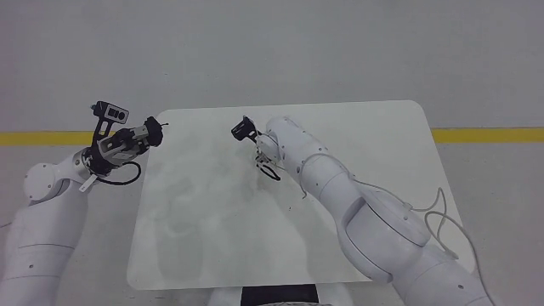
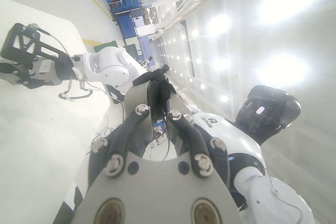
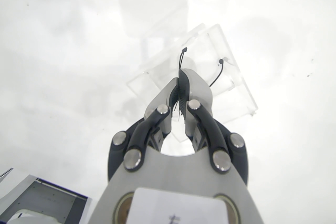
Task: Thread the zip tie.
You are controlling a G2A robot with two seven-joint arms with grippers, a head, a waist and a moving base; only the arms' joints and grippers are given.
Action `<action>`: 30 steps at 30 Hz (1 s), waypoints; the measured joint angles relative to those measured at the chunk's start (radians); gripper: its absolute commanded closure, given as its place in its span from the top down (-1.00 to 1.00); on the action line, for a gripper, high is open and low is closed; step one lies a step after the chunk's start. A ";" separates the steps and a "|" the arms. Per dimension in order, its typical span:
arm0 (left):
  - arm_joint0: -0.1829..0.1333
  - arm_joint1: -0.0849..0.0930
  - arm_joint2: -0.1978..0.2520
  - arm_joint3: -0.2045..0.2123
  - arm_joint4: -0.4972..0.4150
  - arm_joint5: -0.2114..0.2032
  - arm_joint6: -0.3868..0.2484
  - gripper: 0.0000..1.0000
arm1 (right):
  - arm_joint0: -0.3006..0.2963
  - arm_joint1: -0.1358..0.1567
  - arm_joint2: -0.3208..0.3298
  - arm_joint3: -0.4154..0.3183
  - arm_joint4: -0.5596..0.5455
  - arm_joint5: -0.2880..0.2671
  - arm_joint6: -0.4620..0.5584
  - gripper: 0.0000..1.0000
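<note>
The right gripper [image 3: 181, 78] is closed on a thin black zip tie [image 3: 181, 61]. The tie is pinched between the fingertips. Its small square head sticks out just past them, and its tail runs back between the fingers.

Directly beyond the fingertips, on the white table [image 1: 357, 221], is a clear plastic box [image 3: 236, 93]. The held tie's head is above the box, but whether it touches the box cannot be told. A second black zip tie [image 3: 220, 71] lies curved in the box, just beside the gripper tips.

Well apart from the right gripper, at the table's edge on the robot's left, is the left gripper [image 2: 157, 78]. Its fingers are pressed together. Something dark shows between them, but what it is cannot be told.
</note>
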 measured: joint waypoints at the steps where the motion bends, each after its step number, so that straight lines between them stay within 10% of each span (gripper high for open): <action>1: 0.000 0.000 0.000 0.000 0.000 0.000 0.000 -1.00 | -0.001 0.000 0.000 0.001 -0.001 0.000 0.000 -1.00; 30: 0.000 0.000 0.000 0.000 0.000 0.000 0.000 -1.00 | 0.003 -0.012 0.018 0.035 -0.011 -0.014 -0.014 -0.92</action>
